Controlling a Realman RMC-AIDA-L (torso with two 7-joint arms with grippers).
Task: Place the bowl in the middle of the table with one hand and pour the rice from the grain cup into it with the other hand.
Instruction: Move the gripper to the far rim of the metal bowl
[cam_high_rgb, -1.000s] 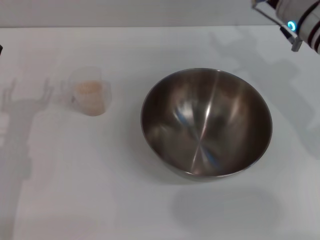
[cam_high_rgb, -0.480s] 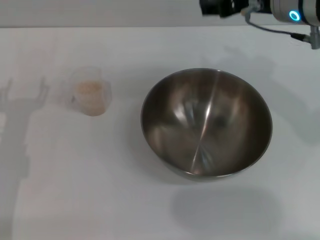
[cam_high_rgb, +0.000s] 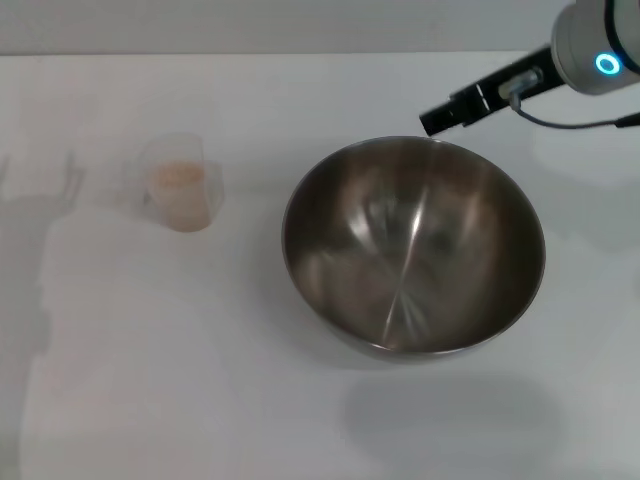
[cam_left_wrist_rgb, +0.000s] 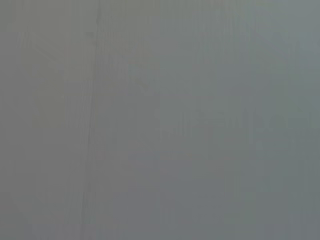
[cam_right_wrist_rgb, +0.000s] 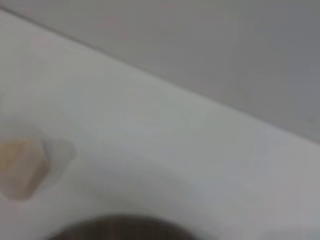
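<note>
The white desk fills the head view from edge to edge, with a grey wall behind its far edge. On it, right of centre, sits the bowl, upright, its brushed steel inside bare and streaked with reflections; it throws a soft shadow on the desk toward the near side. In the right wrist view only a dark arc of the bowl shows at the picture's edge, with the desk around it and the wall beyond. The right arm enters the head view from the far right corner, a blue ring light glowing on its white body, and reaches its black right tool down to a spot just above and beside the bowl's far rim; whether it touches the rim cannot be told, nor whether it is released or clenched. Well apart from the bowl, on the left side of the desk, stands the grain cup, upright and clear-walled, with nothing holding it. Inside it lies the rice, a pale beige heap; the right wrist view catches it as a blurred tan patch. The left tool appears in no view, and the left wrist view shows only a flat grey surface.
</note>
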